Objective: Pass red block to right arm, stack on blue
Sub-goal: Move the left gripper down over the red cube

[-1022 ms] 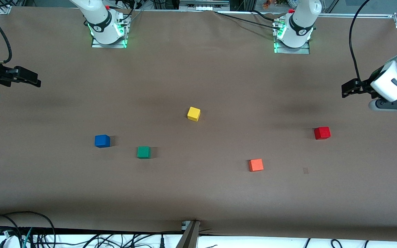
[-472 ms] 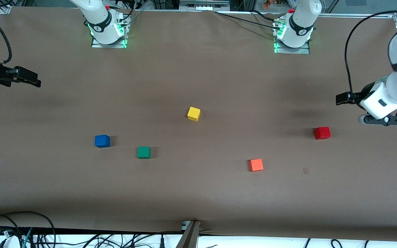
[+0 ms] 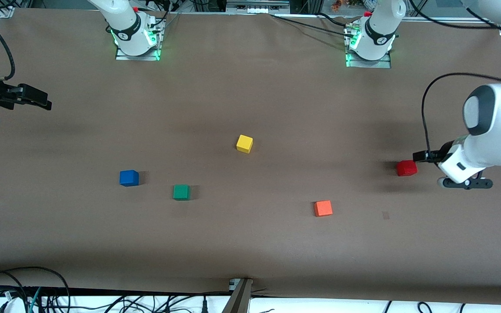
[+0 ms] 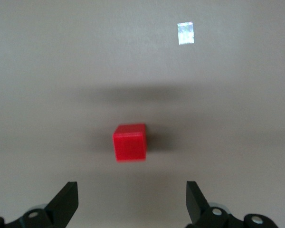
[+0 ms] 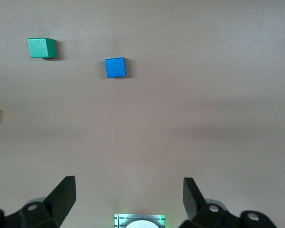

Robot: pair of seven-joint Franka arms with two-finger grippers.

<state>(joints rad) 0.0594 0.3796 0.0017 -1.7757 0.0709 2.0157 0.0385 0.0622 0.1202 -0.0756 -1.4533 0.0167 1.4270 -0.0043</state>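
The red block (image 3: 406, 168) sits on the brown table toward the left arm's end; in the left wrist view (image 4: 130, 142) it lies just ahead of the fingertips. My left gripper (image 3: 423, 155) (image 4: 131, 199) is open and empty, over the table right beside the red block. The blue block (image 3: 129, 178) (image 5: 116, 67) sits toward the right arm's end. My right gripper (image 3: 33, 99) (image 5: 129, 197) is open and empty and waits over the table edge at its own end, well away from the blue block.
A green block (image 3: 181, 191) (image 5: 42, 48) lies beside the blue one. A yellow block (image 3: 244, 143) sits mid-table and an orange block (image 3: 323, 208) is nearer the front camera. A small tape patch (image 3: 385, 215) (image 4: 185, 33) marks the table near the red block.
My left arm has swung down and in from the table's end, bringing its gripper beside the red block. The right arm and all blocks have not moved.
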